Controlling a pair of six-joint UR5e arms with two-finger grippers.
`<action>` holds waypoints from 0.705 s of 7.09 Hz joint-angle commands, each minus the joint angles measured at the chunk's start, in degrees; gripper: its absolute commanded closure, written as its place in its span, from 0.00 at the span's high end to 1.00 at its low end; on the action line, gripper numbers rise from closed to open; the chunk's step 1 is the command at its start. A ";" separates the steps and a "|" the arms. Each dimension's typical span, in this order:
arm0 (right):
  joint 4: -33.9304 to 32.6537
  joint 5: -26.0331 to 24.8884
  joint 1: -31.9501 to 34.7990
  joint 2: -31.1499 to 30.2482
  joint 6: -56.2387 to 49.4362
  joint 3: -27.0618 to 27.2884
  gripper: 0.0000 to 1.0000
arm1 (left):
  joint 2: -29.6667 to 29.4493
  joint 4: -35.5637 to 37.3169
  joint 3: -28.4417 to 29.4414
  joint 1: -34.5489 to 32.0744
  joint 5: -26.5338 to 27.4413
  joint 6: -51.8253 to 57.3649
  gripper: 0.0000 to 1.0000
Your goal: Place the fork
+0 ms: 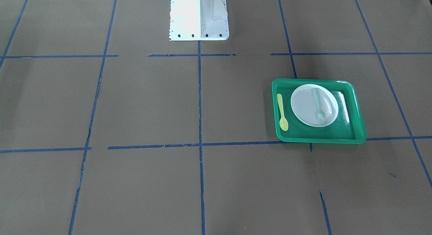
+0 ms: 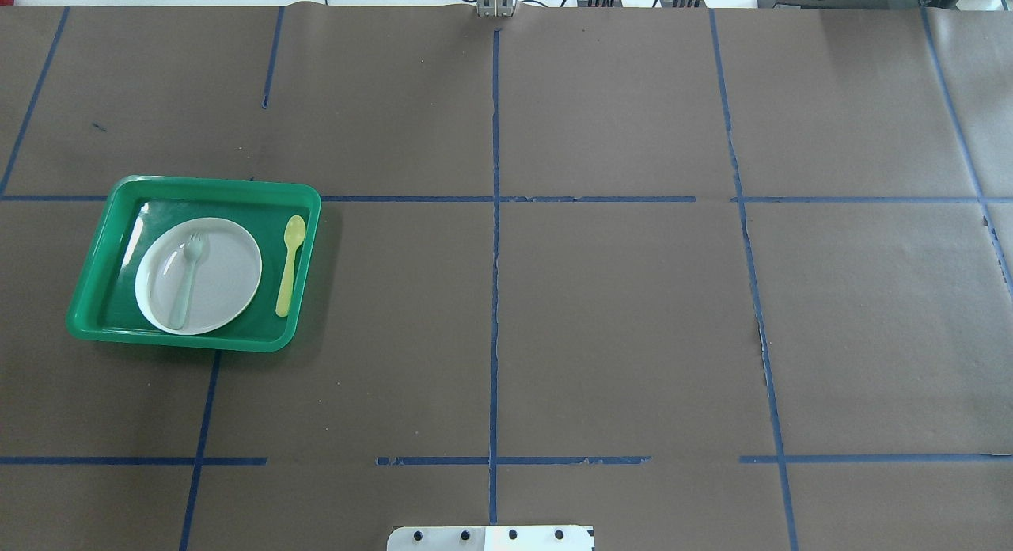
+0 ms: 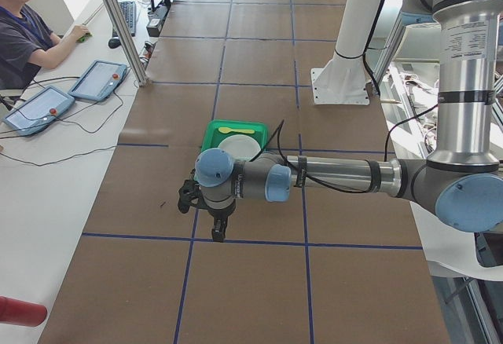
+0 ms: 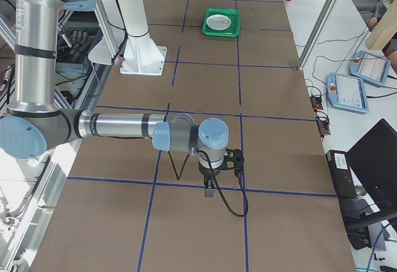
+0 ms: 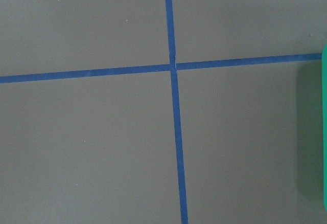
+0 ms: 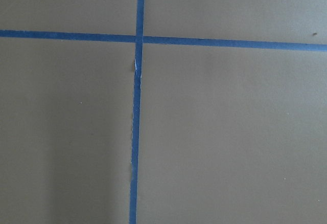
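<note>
fork (image 2: pixel 185 282) sits on the white plate (image 2: pixel 228 272) in the green tray (image 2: pixel 214 188) near the desk's left edge, looks placed already imo; can't tell if either arm's jaws are apart or together

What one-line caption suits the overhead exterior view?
Green tray at left holding a white plate with the fork lying on it, yellow spoon in the tray beside the plate.

The near right arm (image 4: pixel 124 125) reaches level across the brown bench (image 4: pixel 279 129) from the view's left edge. Its claw (image 4: pixel 209 190) points down just above a blue tape line (image 4: pixel 279 190); how its jaws stand cannot be told. At the far end a green tray (image 4: pixel 220 35) carries a white plate (image 4: pixel 220 20). Two tablets (image 4: pixel 348 92) lie on the pale side table (image 4: pixel 366 120).
</note>
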 commanded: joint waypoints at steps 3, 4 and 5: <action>0.00 0.00 0.00 0.00 0.00 -0.09 1.00 | -2.01 -0.46 -0.57 -0.05 0.22 0.09 1.00; 0.00 0.00 0.00 0.00 0.00 0.00 1.00 | -3.06 -0.46 -2.66 0.29 0.57 -1.65 1.00; 0.00 0.00 0.00 0.00 0.00 0.00 1.00 | -5.33 -0.64 -3.29 4.74 0.58 -3.84 1.00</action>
